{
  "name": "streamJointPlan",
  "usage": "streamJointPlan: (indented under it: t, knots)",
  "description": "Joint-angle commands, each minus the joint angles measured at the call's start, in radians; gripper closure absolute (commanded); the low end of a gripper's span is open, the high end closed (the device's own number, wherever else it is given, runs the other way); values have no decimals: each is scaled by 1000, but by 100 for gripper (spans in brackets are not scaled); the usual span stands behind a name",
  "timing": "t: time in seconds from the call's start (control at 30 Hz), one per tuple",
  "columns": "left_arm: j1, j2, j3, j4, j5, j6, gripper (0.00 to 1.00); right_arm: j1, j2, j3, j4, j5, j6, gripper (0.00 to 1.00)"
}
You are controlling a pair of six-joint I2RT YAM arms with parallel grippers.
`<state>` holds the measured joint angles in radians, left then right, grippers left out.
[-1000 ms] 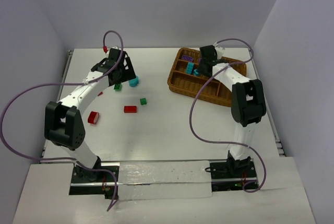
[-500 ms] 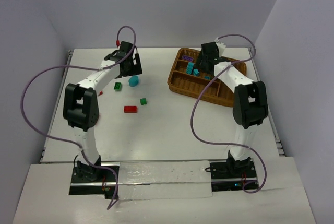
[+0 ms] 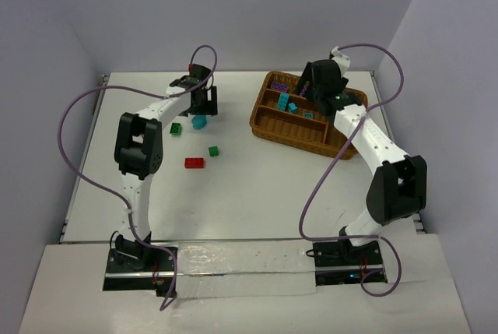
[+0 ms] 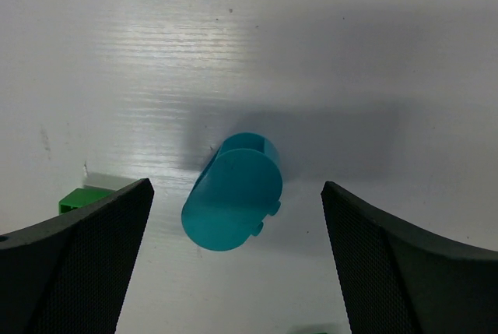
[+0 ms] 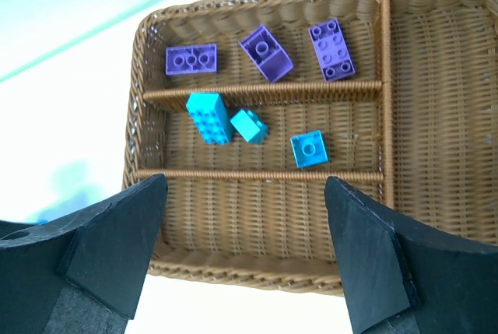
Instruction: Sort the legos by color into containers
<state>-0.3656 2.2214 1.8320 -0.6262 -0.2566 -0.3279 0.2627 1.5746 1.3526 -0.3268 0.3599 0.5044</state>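
Teal brick [image 4: 233,191] between wide-open, empty left jaws

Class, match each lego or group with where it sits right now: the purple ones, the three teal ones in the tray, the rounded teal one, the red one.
Column 1
1. purple legos
2. three teal legos
3. rounded teal lego
4. red lego

Column 2
A. table, between the open fingers of the left end effector
B. wicker tray, middle narrow slot
C. table, loose lego nearest the arm bases
D. wicker tray, an outer narrow slot

Pairs: 1-D, 2-B, 3-A, 4-C
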Motion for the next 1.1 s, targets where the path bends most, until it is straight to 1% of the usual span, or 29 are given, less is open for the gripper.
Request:
streamJointPlan:
  t: [0.0, 0.17, 0.2, 0.27, 0.3, 0.4, 0.53, 0.63, 0.7, 0.9, 1.07]
  knots:
    - [-4, 26, 37, 28, 36, 16, 8, 10, -58, -23, 14, 27, -15, 11]
    - [-4, 15, -10, 53, 43, -6, 23, 12, -80, -30, 8, 36, -16, 10]
    - [-5, 11, -15, 55, 49, -8, 29, 12, -82, -30, 6, 37, -14, 10]
    - [-7, 9, -16, 56, 52, -10, 38, 13, -86, -32, 5, 37, -15, 10]
    - [-11, 9, -14, 54, 47, -8, 48, 13, -91, -33, 3, 37, -14, 10]
    - [-17, 7, 0, 46, 40, -10, 65, 13, -109, -38, 0, 41, -15, 11]
    - [-25, -2, 25, 33, 45, -15, 75, 14, -142, -43, -1, 45, -17, 11]
    - [-26, -31, 26, 45, 86, -30, 94, 15, -168, -53, 2, 48, -23, 11]
    - [-27, -51, 26, 48, 98, -38, 99, 15, -180, -59, 3, 48, -24, 11]
    - [-43, -143, 39, 85, 147, -84, 100, 15, -220, -83, 6, 54, -24, 11]
    - [-68, -166, 100, 104, 169, -116, 100, 15, -263, -101, 4, 59, -29, 11]
